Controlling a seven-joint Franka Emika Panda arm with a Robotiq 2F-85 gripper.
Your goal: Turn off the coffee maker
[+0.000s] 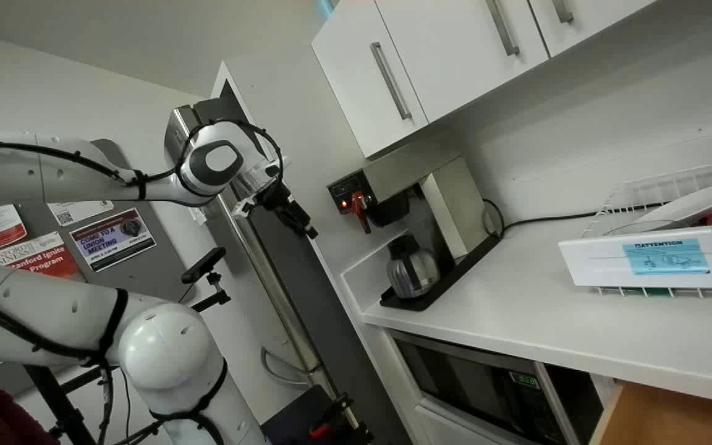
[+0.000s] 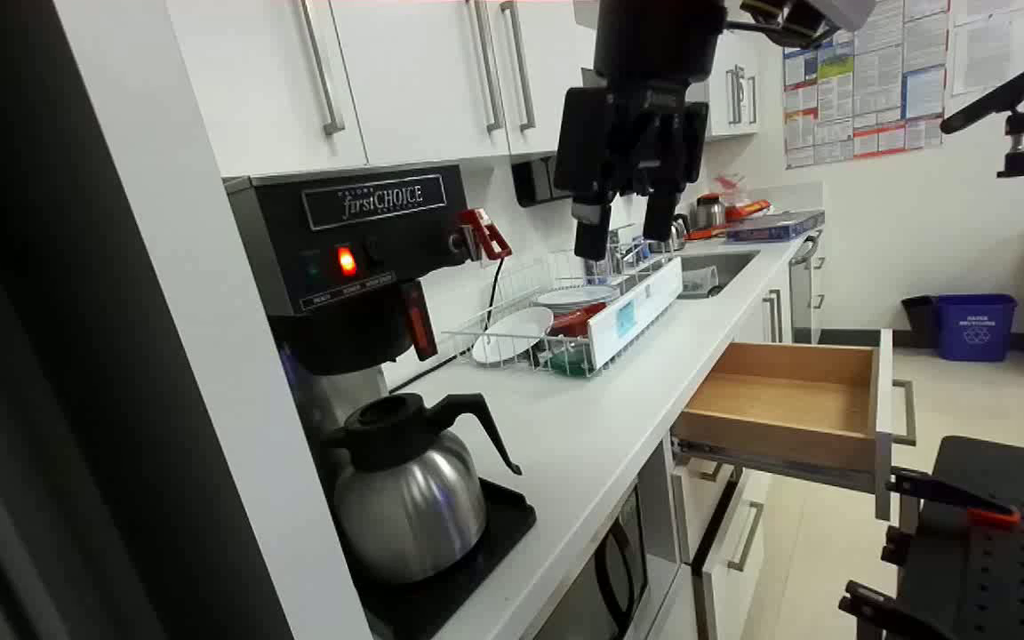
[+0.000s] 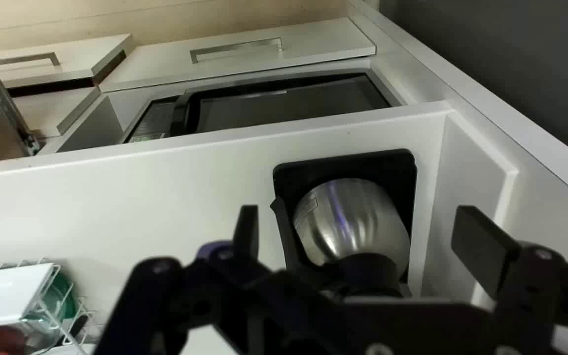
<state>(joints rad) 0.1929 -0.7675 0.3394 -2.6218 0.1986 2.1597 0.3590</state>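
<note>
The coffee maker (image 1: 415, 170) stands on the counter beside the tall panel. Its black front (image 2: 361, 231) carries an orange-red lit light (image 2: 348, 260), with a dark switch (image 2: 374, 252) to its right. The light (image 1: 345, 204) also glows in an exterior view. A steel carafe (image 2: 414, 511) with a black top and handle sits on the base; it shows in the wrist view (image 3: 350, 222). My gripper (image 1: 303, 225) is open and empty, in front of the machine and apart from it. Its fingers hang downward (image 2: 626, 236). In the wrist view, the fingers (image 3: 358, 217) are wide apart, and the lit front is out of view.
A red handle (image 2: 485, 234) sticks out of the machine's front. White cabinets (image 1: 368, 62) hang above. A dish rack (image 2: 521, 356) stands farther along the counter (image 1: 517, 321). A drawer (image 2: 788, 391) is pulled open. A microwave (image 1: 473, 383) sits below the counter.
</note>
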